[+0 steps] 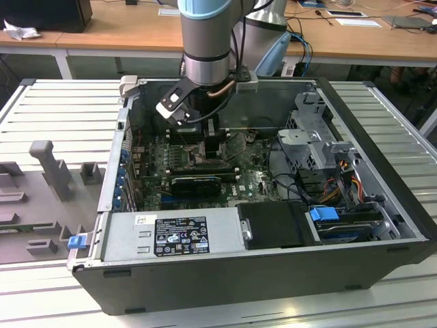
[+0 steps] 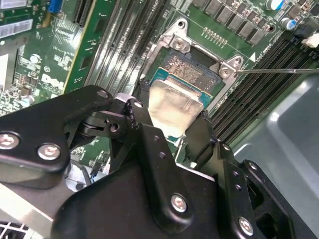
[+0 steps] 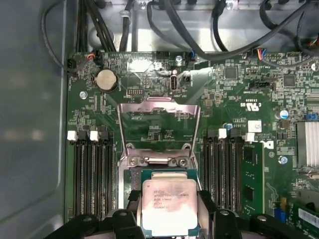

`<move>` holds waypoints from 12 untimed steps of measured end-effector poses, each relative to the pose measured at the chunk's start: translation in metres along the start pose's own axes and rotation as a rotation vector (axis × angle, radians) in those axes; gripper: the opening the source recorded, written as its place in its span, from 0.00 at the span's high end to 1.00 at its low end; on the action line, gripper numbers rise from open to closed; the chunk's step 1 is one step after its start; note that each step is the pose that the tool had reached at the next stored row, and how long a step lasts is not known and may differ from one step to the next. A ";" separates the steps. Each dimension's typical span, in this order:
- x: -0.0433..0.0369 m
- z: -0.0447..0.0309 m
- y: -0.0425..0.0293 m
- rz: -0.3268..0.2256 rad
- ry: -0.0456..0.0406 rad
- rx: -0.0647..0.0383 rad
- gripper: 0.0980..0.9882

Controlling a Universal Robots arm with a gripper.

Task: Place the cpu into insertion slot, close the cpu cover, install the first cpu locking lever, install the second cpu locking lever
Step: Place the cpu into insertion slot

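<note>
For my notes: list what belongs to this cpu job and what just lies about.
Job: small flat square pale-silver cpu; square black-and-silver-rimmed insertion slot; thin silver metal cpu cover; black gripper.
Bystanders: round silver coin battery; long black memory slots; grey power supply box.

The exterior view is looking down at a slant into the open computer case (image 1: 225, 287) from well back, taking in the whole case. Both wrist views are hanging close over the insertion slot (image 3: 159, 160) (image 2: 194, 62) inside it, sharing the slot and the cpu (image 3: 169, 206) (image 2: 172, 107).
</note>
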State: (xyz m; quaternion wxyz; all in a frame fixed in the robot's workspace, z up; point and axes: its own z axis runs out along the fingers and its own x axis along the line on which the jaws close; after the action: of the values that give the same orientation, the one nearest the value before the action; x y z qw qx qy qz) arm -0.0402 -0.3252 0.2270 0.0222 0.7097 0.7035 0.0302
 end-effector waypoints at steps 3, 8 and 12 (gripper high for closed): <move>0.0039 0.0049 -0.0023 0.000 0.0002 0.000 0.51; 0.0072 0.0194 -0.0065 -0.001 -0.0004 0.000 0.51; 0.0086 0.0233 -0.0068 -0.001 -0.0005 0.000 0.51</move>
State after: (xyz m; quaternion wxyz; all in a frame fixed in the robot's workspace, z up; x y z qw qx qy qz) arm -0.0452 -0.3163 0.2033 0.0224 0.7095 0.7037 0.0300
